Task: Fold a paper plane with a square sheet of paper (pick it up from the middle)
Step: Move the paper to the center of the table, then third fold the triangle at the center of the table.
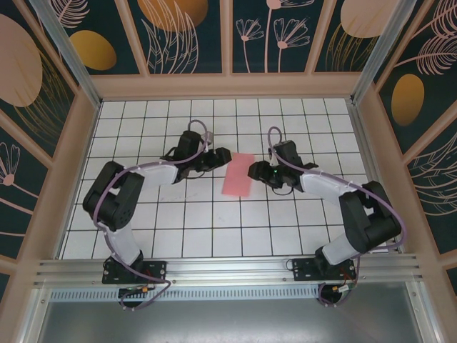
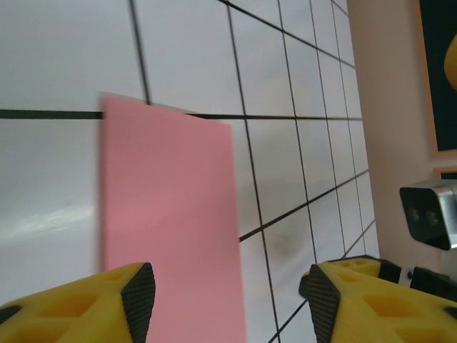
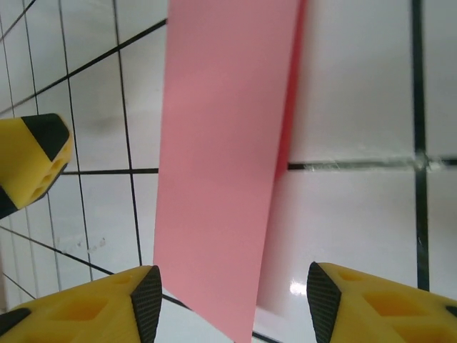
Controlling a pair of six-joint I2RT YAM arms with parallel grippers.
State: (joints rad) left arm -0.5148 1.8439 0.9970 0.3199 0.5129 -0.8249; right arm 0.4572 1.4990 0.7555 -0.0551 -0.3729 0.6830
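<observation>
Found square sheet of paper (image 1: 238, 174) folded once into a narrow rectangle, flat at mid grid table (image 1: 214, 229). Left gripper (image 1: 218, 158) just left of sheet, right gripper (image 1: 255, 171) just right, fingers apart, clamping nothing. Judged early: nose and wing folds left.

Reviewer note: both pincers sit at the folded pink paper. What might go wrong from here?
1. The pink paper looks folded in half. In the right wrist view its top layer seems to stand off the lower one along one edge, so the fold may spring open.
2. The left pincer and right pincer are open beside opposite long sides. If they close low, they might crumple the thin sheet or drag it across the glossy table.
</observation>
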